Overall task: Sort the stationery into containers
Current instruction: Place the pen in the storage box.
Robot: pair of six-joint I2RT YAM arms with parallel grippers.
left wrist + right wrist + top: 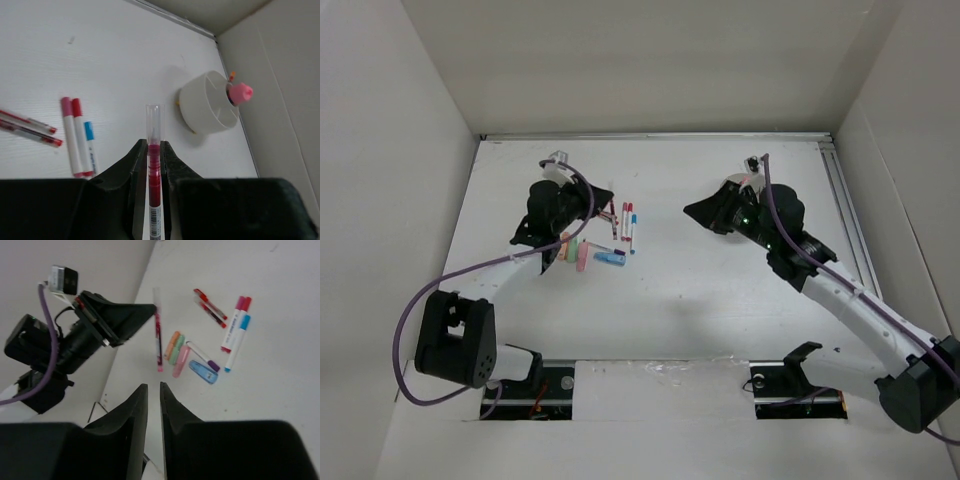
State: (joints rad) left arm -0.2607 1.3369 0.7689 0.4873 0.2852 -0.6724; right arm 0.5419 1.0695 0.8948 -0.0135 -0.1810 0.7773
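Note:
My left gripper point(154, 146) is shut on a thin red pen point(154, 172) with a clear cap and holds it above the table. The right wrist view shows this pen point(158, 335) hanging from the left gripper point(146, 310). The round white divided tub point(202, 107) stands to the right, with a pink-capped item point(240, 92) in it. On the table lie two red pens point(30, 131), four markers point(77, 142), and pastel orange point(172, 345), green point(177, 349), pink point(181, 361) and blue point(203, 372) pieces. My right gripper point(153, 386) is slightly open and empty, above the table's middle.
In the top view the right arm point(770, 225) covers most of the tub. A purple-capped marker point(202, 356) lies among the pastel pieces. White walls enclose the table point(720, 300) on the left, right and back.

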